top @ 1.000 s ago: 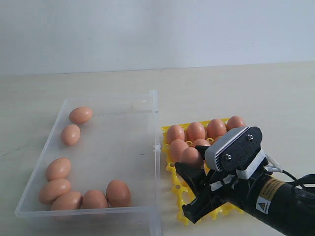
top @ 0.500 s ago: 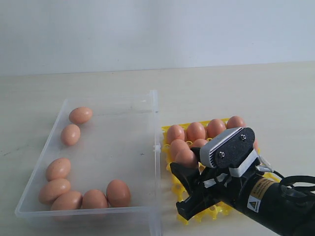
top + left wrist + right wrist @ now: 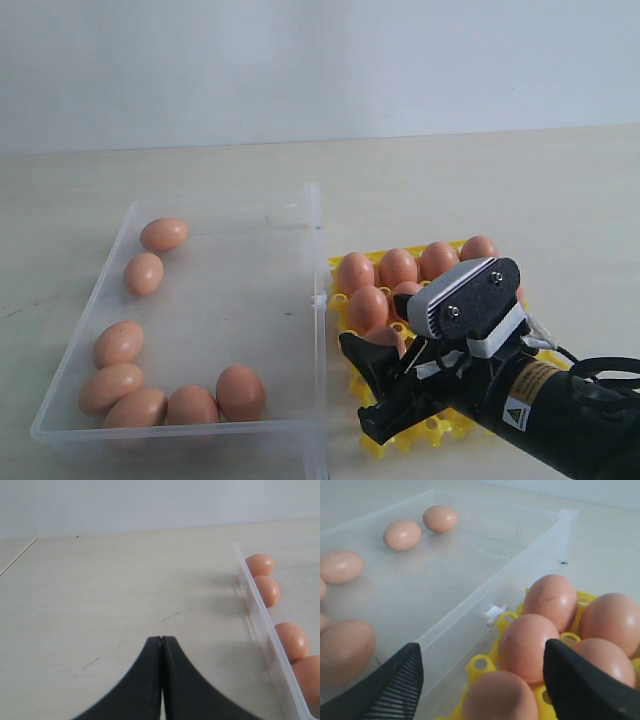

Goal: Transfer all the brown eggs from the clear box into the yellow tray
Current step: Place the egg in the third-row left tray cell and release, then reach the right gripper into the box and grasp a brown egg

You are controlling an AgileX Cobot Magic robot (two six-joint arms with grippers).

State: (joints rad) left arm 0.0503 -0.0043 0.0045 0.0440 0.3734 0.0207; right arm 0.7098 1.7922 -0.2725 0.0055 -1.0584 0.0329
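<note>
Right gripper is partly open, gripping nothing, over an egg in the yellow tray; a straight vertical lift would avoid nudging neighbouring eggs.

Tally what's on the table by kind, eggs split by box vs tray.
brown eggs in the clear box: 7
brown eggs seen in the yellow tray: 7; the right gripper may hide more
clear box: 1
yellow tray: 1
Total: 16 things seen
</note>
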